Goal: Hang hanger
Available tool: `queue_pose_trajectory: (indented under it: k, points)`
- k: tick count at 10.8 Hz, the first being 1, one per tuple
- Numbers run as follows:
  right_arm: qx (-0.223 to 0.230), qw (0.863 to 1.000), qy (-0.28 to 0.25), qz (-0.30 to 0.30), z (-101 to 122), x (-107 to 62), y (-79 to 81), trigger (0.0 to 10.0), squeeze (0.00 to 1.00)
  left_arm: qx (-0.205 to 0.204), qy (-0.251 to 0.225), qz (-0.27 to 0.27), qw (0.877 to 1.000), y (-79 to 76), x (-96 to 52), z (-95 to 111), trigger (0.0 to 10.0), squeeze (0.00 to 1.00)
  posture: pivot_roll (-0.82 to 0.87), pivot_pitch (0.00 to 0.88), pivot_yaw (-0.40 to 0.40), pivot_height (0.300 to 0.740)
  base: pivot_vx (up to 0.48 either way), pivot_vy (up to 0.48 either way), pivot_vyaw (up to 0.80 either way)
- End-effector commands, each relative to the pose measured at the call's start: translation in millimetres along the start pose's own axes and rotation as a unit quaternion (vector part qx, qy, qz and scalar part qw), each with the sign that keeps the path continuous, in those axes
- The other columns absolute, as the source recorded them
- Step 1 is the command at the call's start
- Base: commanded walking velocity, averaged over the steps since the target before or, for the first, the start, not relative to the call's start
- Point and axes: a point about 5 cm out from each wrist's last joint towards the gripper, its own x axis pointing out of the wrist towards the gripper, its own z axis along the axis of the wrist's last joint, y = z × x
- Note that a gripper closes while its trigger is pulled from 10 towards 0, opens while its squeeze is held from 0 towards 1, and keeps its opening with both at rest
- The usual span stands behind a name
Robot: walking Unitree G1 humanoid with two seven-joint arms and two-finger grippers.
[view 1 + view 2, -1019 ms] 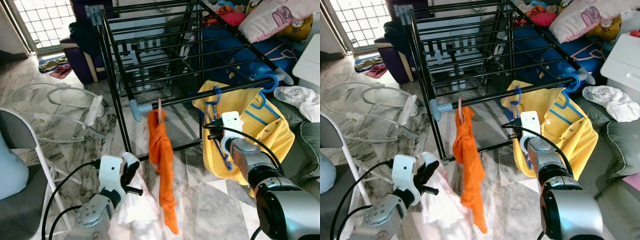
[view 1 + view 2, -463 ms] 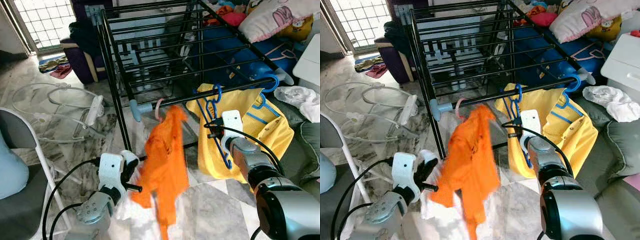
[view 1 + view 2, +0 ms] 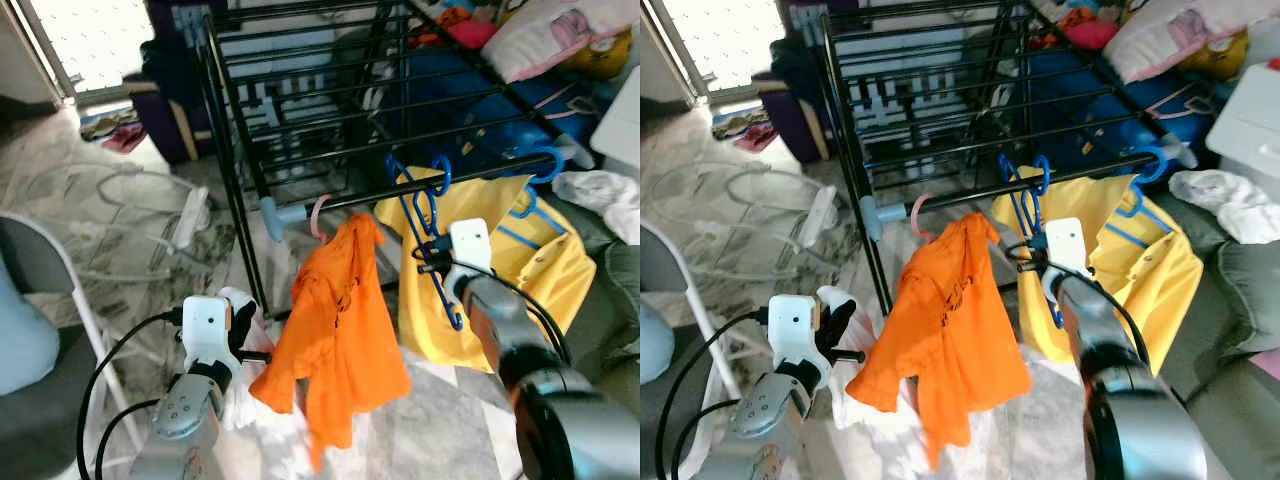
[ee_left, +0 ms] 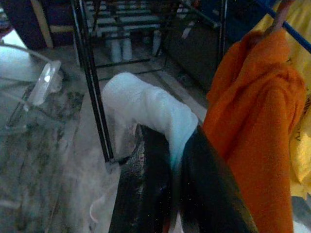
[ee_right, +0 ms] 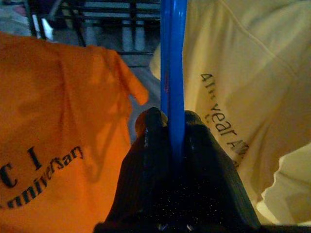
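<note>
A bare blue hanger (image 3: 428,218) is pinched by its lower bar in my right gripper (image 3: 432,264), which is shut on the blue hanger bar (image 5: 173,58). Its hook reaches the front rail (image 3: 370,198) of the black drying rack; I cannot tell whether it rests on the rail. To its left an orange shirt (image 3: 335,320) hangs from a pink hanger (image 3: 318,215) on that rail. To its right a yellow shirt (image 3: 530,260) hangs on another blue hanger (image 3: 545,165). Low on the left, my left gripper (image 4: 170,141) is shut on a white cloth (image 4: 146,107).
A white wire-frame bouncer (image 3: 150,210) lies on the marble floor left of the rack. A grey folding chair (image 3: 40,290) stands at the near left. A sofa with pillows (image 3: 560,40) and white laundry (image 3: 600,190) lies on the right.
The orange shirt has swung from a narrow hang into a wide spread. My right gripper has raised the blue hanger a little toward the rail. The left gripper has shifted slightly left.
</note>
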Motion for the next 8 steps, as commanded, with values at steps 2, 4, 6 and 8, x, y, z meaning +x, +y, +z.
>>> queue_pose_trajectory:
  k: [2,4,6,8]
  points:
    - [-0.012,0.999,-0.043,0.015,0.5,-7.4,3.5,10.0,0.00,0.002,-0.001,0.016,1.000,2.3,-9.6,-0.5,10.0,0.00,0.01,0.050,0.014,0.740,0.000,0.000,0.00]
    - [-0.006,0.998,-0.063,0.003,-6.5,-17.3,7.7,10.0,0.00,0.006,-0.003,0.013,1.000,1.1,-7.8,1.9,10.0,0.00,0.01,0.045,0.012,0.740,0.000,0.000,0.00]
    - [-0.002,0.998,-0.070,0.003,-7.5,-21.5,12.0,10.0,0.00,0.001,-0.019,0.017,1.000,1.2,-2.6,10.4,10.0,0.00,0.01,0.041,0.011,0.740,0.000,0.000,0.00]
    - [0.006,0.998,-0.060,0.003,-15.7,-28.6,15.9,10.0,0.00,0.003,-0.020,0.018,1.000,0.7,-3.3,13.5,10.0,0.00,0.01,0.051,0.003,0.740,0.000,0.000,0.00]
